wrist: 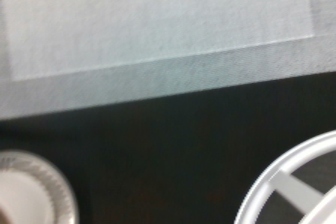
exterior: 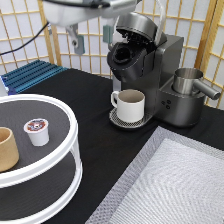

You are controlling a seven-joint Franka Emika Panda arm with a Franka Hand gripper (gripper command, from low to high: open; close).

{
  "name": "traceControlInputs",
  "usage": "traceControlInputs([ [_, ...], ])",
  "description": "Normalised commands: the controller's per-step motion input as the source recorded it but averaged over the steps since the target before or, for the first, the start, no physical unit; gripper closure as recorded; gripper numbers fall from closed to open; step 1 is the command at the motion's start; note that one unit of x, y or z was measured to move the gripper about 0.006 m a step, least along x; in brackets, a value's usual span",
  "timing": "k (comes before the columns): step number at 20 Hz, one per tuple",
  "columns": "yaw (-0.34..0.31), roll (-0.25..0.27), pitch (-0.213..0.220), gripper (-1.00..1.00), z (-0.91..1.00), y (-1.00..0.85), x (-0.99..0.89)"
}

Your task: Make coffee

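Paper-screen backdrop behind a black table [exterior: 90, 107], with a grey mat [exterior: 170, 185] at the exterior view's bottom right. The coffee machine [exterior: 150, 75] sits at the top with its lid flipped open, and the pod slot looks empty as far as I can tell. A white mug [exterior: 130, 105] is already parked on its drip tray. The gripper [exterior: 92, 40] hangs high above the table beside the machine, fingers spread, holding nothing. The coffee [exterior: 37, 131] is untouched on the white round shelf [exterior: 74, 135], next to a tan cup [exterior: 7, 148]. So barely started, I'd say.
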Motion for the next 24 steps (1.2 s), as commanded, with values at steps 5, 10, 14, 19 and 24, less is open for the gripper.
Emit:
traceControlInputs([
  [5,-0.246,-0.007,-0.173,-1.0,-0.52,-0.39,-0.29],
  [10,-0.284,0.004,-0.026,-1.0,-0.36,-0.27,-0.39],
  [14,-0.306,0.0,-0.026,-1.0,-0.4,-0.24,-0.32],
  [19,-0.309,0.0,-0.013,-1.0,-0.35,-0.22,-0.32],
  [24,-0.277,0.0,-0.027,-1.0,-0.17,-0.27,-0.37],
])
